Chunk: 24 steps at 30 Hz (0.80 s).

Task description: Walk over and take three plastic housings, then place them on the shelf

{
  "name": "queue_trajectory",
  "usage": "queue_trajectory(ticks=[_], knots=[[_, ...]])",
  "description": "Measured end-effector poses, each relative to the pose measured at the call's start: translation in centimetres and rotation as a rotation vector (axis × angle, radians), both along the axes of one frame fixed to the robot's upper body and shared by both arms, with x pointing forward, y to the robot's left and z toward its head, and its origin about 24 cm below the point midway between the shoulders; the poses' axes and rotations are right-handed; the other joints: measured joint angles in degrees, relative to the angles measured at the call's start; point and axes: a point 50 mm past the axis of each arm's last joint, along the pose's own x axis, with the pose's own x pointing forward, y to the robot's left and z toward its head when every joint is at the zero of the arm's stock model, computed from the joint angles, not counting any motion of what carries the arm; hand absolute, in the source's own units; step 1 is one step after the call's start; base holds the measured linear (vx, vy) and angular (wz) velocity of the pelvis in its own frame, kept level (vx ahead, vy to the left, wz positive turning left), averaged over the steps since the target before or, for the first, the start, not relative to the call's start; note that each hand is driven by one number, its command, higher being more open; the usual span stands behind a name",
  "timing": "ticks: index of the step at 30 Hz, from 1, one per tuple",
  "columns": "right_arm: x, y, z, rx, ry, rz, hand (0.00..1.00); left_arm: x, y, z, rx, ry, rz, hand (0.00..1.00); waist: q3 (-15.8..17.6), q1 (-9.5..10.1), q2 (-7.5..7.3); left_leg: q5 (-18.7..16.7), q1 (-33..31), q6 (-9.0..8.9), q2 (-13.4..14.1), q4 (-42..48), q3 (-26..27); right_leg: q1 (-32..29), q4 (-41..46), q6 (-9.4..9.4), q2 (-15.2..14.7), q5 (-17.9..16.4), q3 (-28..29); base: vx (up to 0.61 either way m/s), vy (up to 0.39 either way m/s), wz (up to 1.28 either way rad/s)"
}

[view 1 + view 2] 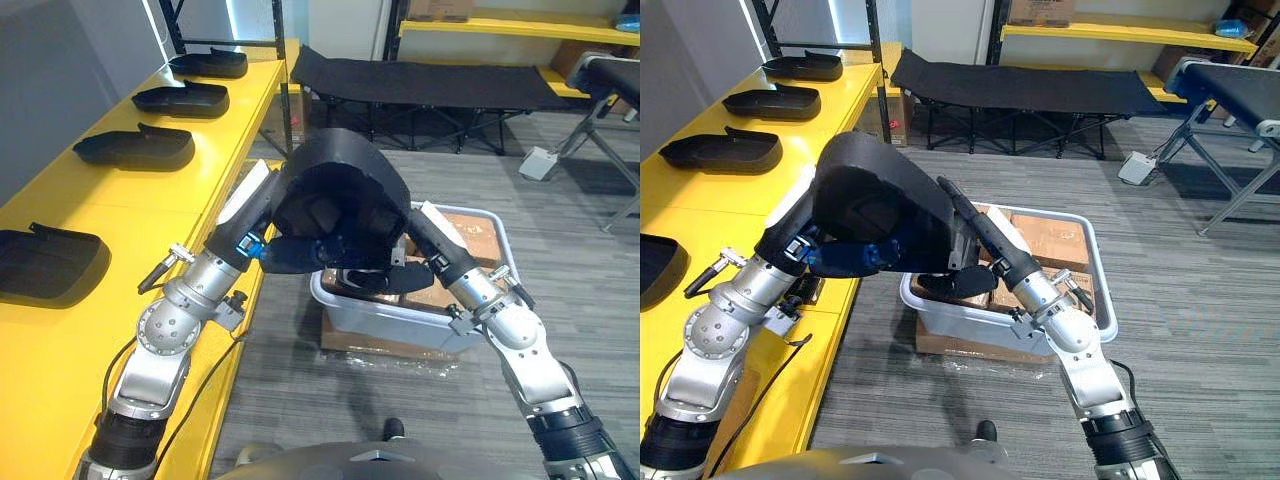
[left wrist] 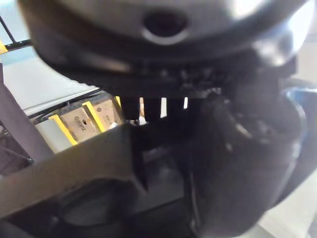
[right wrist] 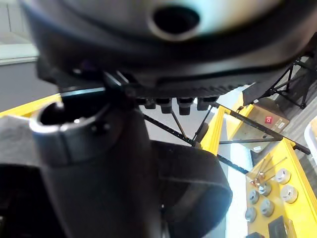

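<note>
A large black domed plastic housing [image 1: 340, 185] hangs between my two hands above a grey bin [image 1: 400, 322]. My left hand [image 1: 252, 238] clamps its left side, thumb [image 2: 237, 163] tucked under the rim. On the right side, the fingers [image 1: 980, 228] of my right hand [image 1: 415, 238] lie along the shell while the thumb [image 3: 94, 168] is spread open underneath. To my left runs the yellow shelf [image 1: 70, 340], which holds several flatter black housings [image 1: 135, 148].
The bin sits on flattened cardboard [image 1: 950, 345] on the grey carpet, just right of the shelf's edge. A black folding cot [image 1: 420, 85] stands farther back. A small white box [image 1: 537, 162] lies on the floor at the right, beside a metal frame [image 1: 600, 120].
</note>
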Motion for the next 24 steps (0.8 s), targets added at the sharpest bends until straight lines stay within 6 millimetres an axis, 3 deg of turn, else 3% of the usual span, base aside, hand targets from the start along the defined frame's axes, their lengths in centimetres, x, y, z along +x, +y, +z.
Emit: queue_trajectory(ticks=[4,5,11,24], knots=[[0.0,0.3,-0.4,-0.031,0.009,0.007,1.00,0.0,-0.1,0.0,-0.029,0.017,-0.017,0.00,0.0,-0.02,-0.04,0.0,0.0,0.01,0.0,0.0,0.0,0.0,0.0,0.00,0.0,0.0,0.0,0.00,0.000,0.00],[0.0,0.6,-0.6,-0.034,0.016,0.019,0.00,0.0,-0.1,0.0,-0.045,0.021,-0.026,0.00,-0.1,-0.04,-0.02,0.0,0.0,0.01,0.0,0.0,0.0,0.0,0.0,0.00,0.0,0.0,0.0,0.00,0.000,0.00],[-0.1,1.5,-1.5,0.008,0.034,0.009,0.00,0.0,-0.3,-0.1,-0.080,0.035,-0.047,0.00,-0.1,0.04,-0.01,0.0,0.0,0.01,0.0,0.0,0.0,0.0,0.0,-0.01,0.0,0.0,0.0,0.00,0.000,0.00],[0.0,1.6,-1.3,0.036,-0.034,-0.061,0.00,0.4,-0.4,-0.5,-0.178,0.113,-0.047,0.00,-0.4,-0.02,0.30,0.0,0.0,0.01,0.0,0.0,-0.1,0.0,0.0,-0.02,0.0,0.0,0.0,0.00,0.000,0.00]])
